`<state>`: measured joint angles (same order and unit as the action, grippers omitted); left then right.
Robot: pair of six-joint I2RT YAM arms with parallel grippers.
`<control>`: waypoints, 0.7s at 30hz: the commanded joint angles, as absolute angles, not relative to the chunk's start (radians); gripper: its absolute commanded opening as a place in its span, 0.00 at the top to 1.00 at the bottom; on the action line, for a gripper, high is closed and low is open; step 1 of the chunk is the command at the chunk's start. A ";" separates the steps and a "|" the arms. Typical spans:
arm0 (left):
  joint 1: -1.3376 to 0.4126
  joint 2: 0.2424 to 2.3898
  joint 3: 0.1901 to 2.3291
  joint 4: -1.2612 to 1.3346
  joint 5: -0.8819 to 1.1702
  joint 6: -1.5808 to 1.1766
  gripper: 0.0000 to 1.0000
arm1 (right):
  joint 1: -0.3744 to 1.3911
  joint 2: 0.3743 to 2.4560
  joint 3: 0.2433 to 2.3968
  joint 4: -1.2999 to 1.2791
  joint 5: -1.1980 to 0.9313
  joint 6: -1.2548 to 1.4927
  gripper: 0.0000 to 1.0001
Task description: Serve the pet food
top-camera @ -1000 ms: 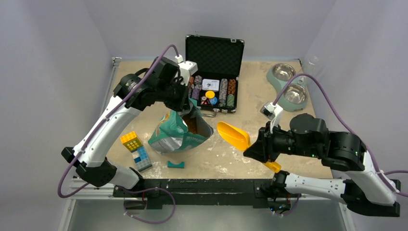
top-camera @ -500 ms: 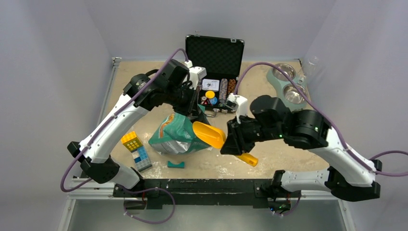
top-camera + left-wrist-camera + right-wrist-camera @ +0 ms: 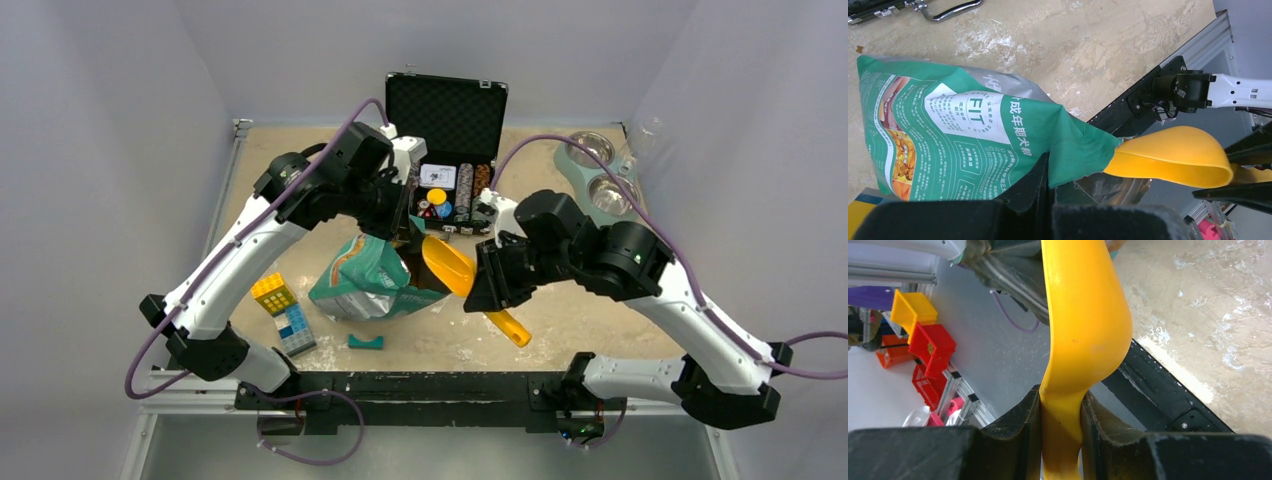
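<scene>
Scoop point(image 3: 447, 264) meets dog-food bag point(image 3: 365, 280) at centre frame.
My right gripper point(image 3: 1060, 407) clenches its yellow handle; my left gripper point(image 3: 1047, 172) pinches the green bag's open edge.

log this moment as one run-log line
left end effector: shut on teal-green pet food bag rim | right end effector: shut on yellow plastic scoop handle | scoop bowl: at bag mouth

green bag point(image 3: 948, 150), "FIT" on white panel, "成年期犬粮" alongside (finer print unreadable)
</scene>
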<state>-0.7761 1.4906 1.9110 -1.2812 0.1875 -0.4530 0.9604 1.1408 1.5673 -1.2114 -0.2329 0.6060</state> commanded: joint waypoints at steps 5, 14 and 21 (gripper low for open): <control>-0.776 1.453 1.991 -1.324 -0.127 -0.545 1.00 | 0.921 0.899 1.424 -0.984 -0.349 0.611 1.00; -0.754 1.320 1.975 -1.318 -0.389 -0.594 1.00 | 0.867 0.874 1.031 -0.771 0.116 0.616 1.00; -0.752 1.406 2.175 -1.397 -0.397 -0.477 1.00 | 0.872 1.212 0.783 -0.256 0.241 0.530 1.00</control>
<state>-0.7509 1.3888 1.9945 -1.4170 -0.3248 -0.5301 0.8677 1.0588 0.8211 -0.6113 0.1028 0.5953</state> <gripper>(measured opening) 0.019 0.289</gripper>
